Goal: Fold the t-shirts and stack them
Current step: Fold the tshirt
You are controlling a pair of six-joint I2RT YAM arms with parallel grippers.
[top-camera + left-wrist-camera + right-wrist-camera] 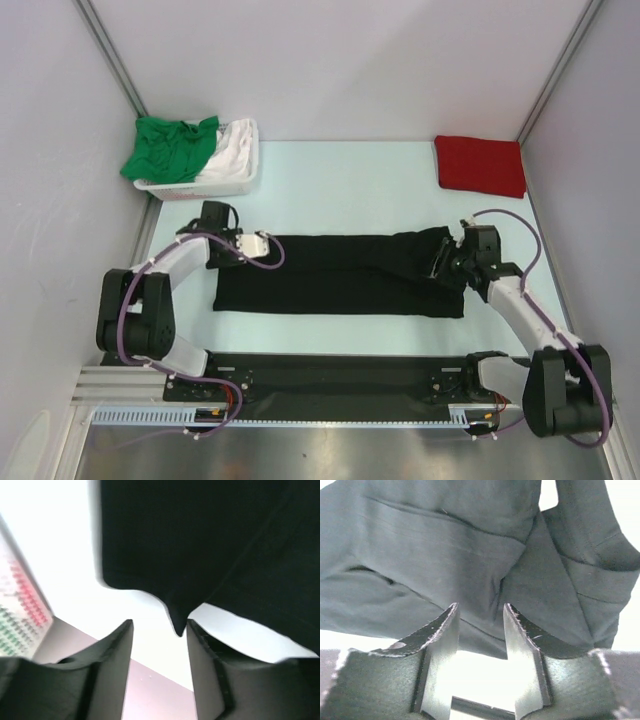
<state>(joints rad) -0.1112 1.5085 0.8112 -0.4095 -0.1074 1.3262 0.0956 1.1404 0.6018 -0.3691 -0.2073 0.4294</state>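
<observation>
Grippers first. The left gripper (159, 630) is open, its 2 fingers (120, 650) apart. A pointed corner of the black t-shirt (340, 275) dips between them, closer to 1 finger, and I judge it is not clamped. The right gripper (480, 625) is also open, with jaws spread and tips at a creased overlap of the same shirt. It has nothing pinched.

The black shirt lies flat mid-table (340, 190) between the 2 arms. The left gripper is at its far-left corner and the right gripper is at its right end.

Handling, my read:
- It is light, limp cloth with no stiffness, and the layers probably slide over each other.
- Take it at corners or the hem edge and pinch through every layer. A grab mid-panel would likely just tent 1 layer.
- Both ends should lift together, or it will sag and the fold will skew.

Orientation: the long axis runs left-right, roughly parallel to the near edge, and the shirt is already narrowed to a band. The right end shows seams and stacked layers — I can't tell which end holds the collar.

Farther back:
- The green t-shirt (170, 148) drapes over the white basket (240, 185) at far left.
- The white t-shirt (232, 150) is inside that basket, beside the green one.
- The red t-shirt (480, 165) sits folded at the far right — well apart from the black one.
</observation>
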